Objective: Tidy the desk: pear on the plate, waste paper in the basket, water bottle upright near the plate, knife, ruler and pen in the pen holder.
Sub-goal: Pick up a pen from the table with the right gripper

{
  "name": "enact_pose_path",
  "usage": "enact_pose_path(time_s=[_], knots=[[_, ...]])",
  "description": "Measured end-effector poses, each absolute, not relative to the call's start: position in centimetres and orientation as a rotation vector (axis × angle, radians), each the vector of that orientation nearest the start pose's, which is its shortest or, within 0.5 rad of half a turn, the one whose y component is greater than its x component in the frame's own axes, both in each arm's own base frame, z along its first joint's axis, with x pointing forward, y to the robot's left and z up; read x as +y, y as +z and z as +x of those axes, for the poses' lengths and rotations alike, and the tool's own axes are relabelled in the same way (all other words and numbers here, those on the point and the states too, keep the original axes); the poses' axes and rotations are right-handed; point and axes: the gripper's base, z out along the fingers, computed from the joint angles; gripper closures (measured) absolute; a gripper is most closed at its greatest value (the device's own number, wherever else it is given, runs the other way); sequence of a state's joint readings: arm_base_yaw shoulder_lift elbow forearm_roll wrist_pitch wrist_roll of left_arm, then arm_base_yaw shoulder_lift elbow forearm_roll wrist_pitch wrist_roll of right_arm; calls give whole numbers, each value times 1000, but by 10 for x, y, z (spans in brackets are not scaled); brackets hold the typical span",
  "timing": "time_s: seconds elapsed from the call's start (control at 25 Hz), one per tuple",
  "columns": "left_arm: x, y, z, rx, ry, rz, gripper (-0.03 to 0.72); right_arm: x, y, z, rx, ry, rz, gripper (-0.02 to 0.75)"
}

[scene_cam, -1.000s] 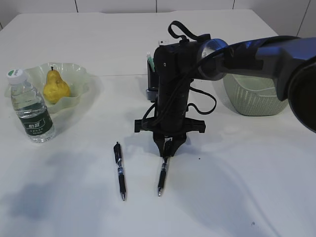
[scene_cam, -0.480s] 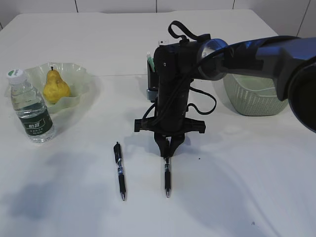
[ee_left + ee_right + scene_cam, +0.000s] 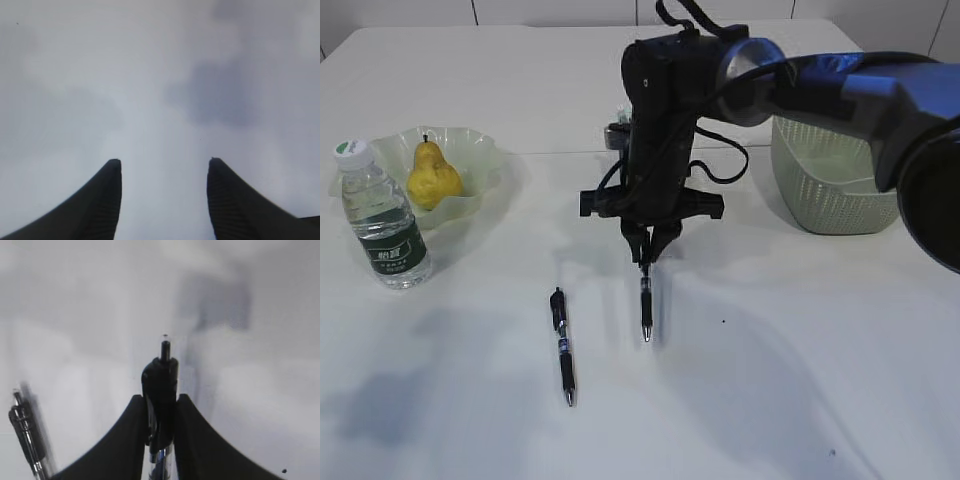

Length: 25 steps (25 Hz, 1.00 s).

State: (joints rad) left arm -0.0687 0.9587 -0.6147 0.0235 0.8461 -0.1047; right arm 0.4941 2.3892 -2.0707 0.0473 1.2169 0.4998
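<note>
the right gripper (image 3: 647,247) is clamped on the top end of a black pen (image 3: 645,310), which hangs tip-down above the white table (image 3: 800,350). a second pen (image 3: 563,347) lies flat just beside it. the left gripper (image 3: 164,167) hovers with jaws apart, holding nothing. the pear (image 3: 431,176) sits in the plate (image 3: 485,160), the water bottle (image 3: 382,216) upright beside it.

Far left, the pear (image 3: 431,176) sits on the plate (image 3: 480,150), bottle (image 3: 384,221) in front; basket (image 3: 830,185) far right; one pen (image 3: 563,345) lies near centre.
</note>
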Motion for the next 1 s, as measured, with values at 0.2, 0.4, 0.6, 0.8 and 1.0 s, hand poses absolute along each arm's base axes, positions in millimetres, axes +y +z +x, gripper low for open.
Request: enact_pose_path(time_s=[0.2,0.4,0.6,0.8,1.0], knots=[[-9,253,158,2673,-27,-33,305,240,178,439,2990,172,21,586],[-9,253,158,2673,-27,-33,304,241,191,443,2947,188,1,586],[-9,253,158,2673,-27,-33,304,235,207,444,2891,123,-37,586],[-9,253,158,2670,-27,-33,304,224,239,443,2790,24,-79,586],[-9,253,159,2668,-27,-33,304,218,250,443,2743,-53,-120,586]])
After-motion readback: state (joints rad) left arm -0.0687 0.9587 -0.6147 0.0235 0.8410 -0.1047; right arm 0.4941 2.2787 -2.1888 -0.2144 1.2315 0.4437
